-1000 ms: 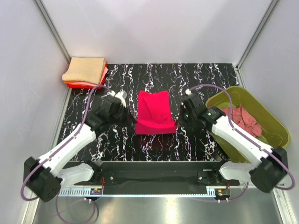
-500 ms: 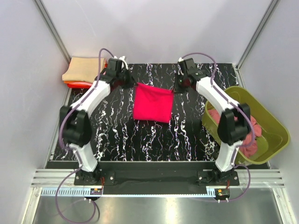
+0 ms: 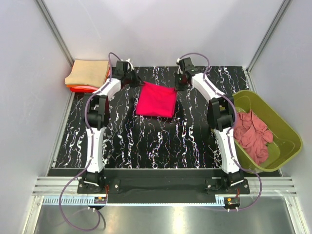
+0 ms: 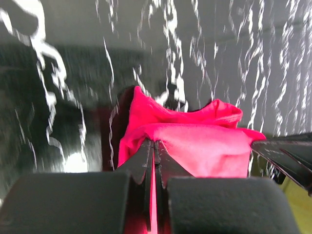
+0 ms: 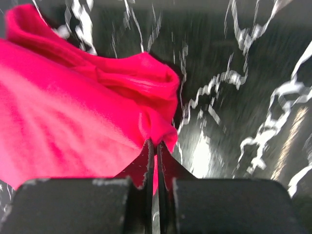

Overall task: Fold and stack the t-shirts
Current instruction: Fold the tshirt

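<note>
The bright crimson-pink t-shirt (image 3: 156,100) lies folded as a rough square at the far middle of the black marbled table. My left gripper (image 3: 138,84) is shut on its far left corner; the cloth (image 4: 195,146) is pinched between the jaws. My right gripper (image 3: 176,87) is shut on its far right corner, with the cloth (image 5: 73,122) running off to the left. Both arms are stretched far out. A stack of folded shirts (image 3: 88,74), tan on top of pink and orange-red, sits at the far left corner. A dusty rose shirt (image 3: 251,134) lies crumpled in the tub.
The olive-green plastic tub (image 3: 287,129) stands at the right edge of the table. Grey walls close in the back and both sides. The marbled table top (image 3: 161,141) stretches in front of the shirt.
Both grippers have carried the shirt's corners from the middle of the table to the far side, folding the near half over. The shirt now lies flatter and further back.
</note>
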`<action>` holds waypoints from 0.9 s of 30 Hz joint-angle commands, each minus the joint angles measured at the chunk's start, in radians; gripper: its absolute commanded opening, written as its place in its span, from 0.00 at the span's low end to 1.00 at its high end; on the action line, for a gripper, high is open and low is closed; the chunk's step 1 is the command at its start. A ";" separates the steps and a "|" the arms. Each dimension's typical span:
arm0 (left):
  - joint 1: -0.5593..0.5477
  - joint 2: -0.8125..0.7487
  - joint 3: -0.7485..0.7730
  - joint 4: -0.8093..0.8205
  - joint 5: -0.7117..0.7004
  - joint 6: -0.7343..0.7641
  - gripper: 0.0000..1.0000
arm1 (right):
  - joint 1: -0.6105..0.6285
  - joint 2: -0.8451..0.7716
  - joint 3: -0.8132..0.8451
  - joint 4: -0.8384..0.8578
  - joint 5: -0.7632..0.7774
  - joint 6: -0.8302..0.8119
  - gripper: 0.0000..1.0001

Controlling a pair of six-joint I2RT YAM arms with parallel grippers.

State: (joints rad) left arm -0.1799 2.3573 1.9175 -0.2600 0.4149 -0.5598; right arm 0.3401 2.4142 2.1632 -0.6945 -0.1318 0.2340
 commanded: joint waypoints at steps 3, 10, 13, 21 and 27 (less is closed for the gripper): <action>0.029 0.046 0.104 0.197 0.048 -0.071 0.00 | -0.016 0.046 0.178 0.018 0.054 -0.048 0.04; 0.039 0.029 0.069 0.245 -0.068 -0.069 0.00 | -0.035 0.138 0.317 0.071 0.034 -0.064 0.12; 0.060 0.098 0.164 0.203 -0.073 -0.074 0.12 | -0.050 0.223 0.417 0.095 -0.064 -0.053 0.29; 0.076 -0.048 0.063 0.183 -0.093 0.020 0.37 | -0.064 0.064 0.310 0.038 -0.160 -0.065 0.53; 0.071 -0.194 -0.125 0.071 -0.001 0.072 0.41 | -0.061 -0.111 0.008 0.026 -0.290 -0.082 0.59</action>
State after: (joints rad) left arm -0.0998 2.3093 1.8668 -0.1699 0.3626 -0.5423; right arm 0.2695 2.4512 2.2436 -0.6632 -0.3187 0.1776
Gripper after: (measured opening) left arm 0.411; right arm 0.591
